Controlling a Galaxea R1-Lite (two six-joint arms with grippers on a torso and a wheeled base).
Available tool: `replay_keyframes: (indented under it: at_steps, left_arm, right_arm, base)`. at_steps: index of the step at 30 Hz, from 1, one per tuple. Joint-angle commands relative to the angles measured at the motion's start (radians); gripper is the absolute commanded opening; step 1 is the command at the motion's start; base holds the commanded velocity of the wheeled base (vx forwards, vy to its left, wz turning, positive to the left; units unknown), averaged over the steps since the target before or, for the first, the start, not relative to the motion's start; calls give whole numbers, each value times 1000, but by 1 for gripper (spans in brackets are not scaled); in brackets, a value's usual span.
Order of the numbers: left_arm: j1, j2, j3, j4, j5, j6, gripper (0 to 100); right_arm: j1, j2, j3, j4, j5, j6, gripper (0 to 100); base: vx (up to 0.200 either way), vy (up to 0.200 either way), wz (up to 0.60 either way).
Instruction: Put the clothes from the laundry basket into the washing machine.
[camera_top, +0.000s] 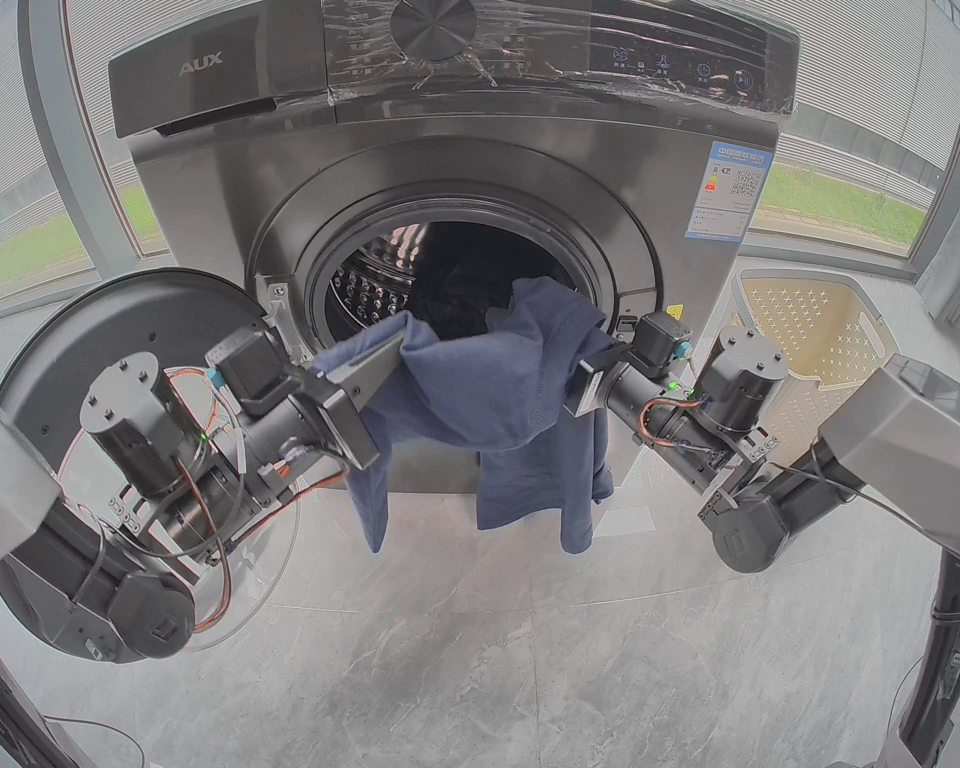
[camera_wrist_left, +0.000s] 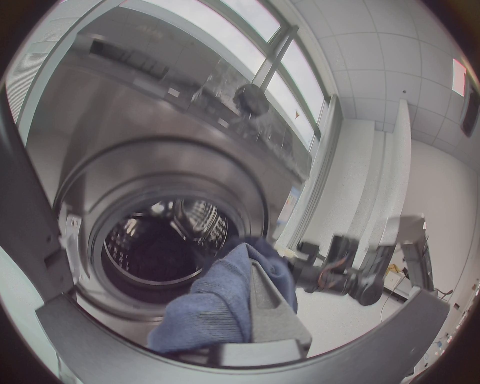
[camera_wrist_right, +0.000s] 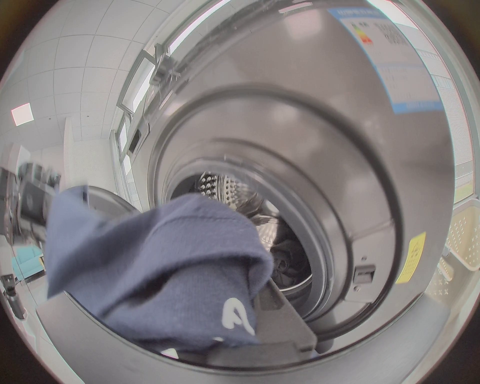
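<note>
Left tool, right tool pinch limp navy knit garment.

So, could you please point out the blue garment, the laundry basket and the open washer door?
blue garment (camera_top: 500, 390): head view, middle of the hanging fabric.
laundry basket (camera_top: 820, 330): head view, its perforated inner wall.
washer door (camera_top: 150, 310): head view, inner face of the open door.

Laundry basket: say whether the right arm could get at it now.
Probably not yet: nothing blocks the laundry basket, beside that arm, but the right gripper is shut on the blue garment, which the left gripper also holds.
</note>
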Motion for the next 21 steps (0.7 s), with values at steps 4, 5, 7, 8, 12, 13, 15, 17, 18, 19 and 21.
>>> replay_keyframes:
  at_steps: [4, 5, 7, 8, 12, 13, 15, 17, 18, 19, 21]
  left_arm:
    - [14, 142, 94, -9, -3, 24, 0]
    - [14, 164, 97, -17, -3, 30, 0]
    - [16, 205, 97, -40, -3, 38, 0]
    - [21, 224, 94, -42, -3, 41, 0]
    - [28, 245, 88, -42, -11, 47, 100]
    - [28, 247, 83, -42, -12, 44, 100]
    - [22, 245, 85, -43, -11, 41, 100]
    - [14, 242, 100, -43, -12, 44, 100]
    - [5, 242, 120, -43, -12, 52, 100]
    - [-7, 241, 143, -43, -12, 53, 100]
    - [-32, 235, 197, -43, -14, 65, 100]
  right_arm:
    - [74, -149, 11, 62, -23, 0, 0]
    - [83, -152, 8, 68, -28, 0, 0]
    - [89, -155, 5, 79, -34, 0, 0]
    - [92, -155, 5, 82, -34, -2, 0]
    - [101, -155, 5, 82, -36, -2, 0]
    - [103, -155, 5, 82, -34, -2, 0]
    - [101, -155, 0, 85, -36, -2, 0]
    - [100, -153, -14, 88, -36, -2, 0]
    - [95, -150, -34, 95, -34, -2, 0]
    - [92, -149, -46, 104, -36, -2, 0]
    - [91, -149, -69, 127, -36, -2, 0]
  base:
    - [0, 0, 0]
    - [0, 0, 0]
    - [0, 0, 0]
    - [0, 0, 0]
    - [0, 0, 0]
    - [0, 0, 0]
    - [0, 0, 0]
    - [0, 0, 0]
    - [0, 0, 0]
    - [0, 0, 0]
    - [0, 0, 0]
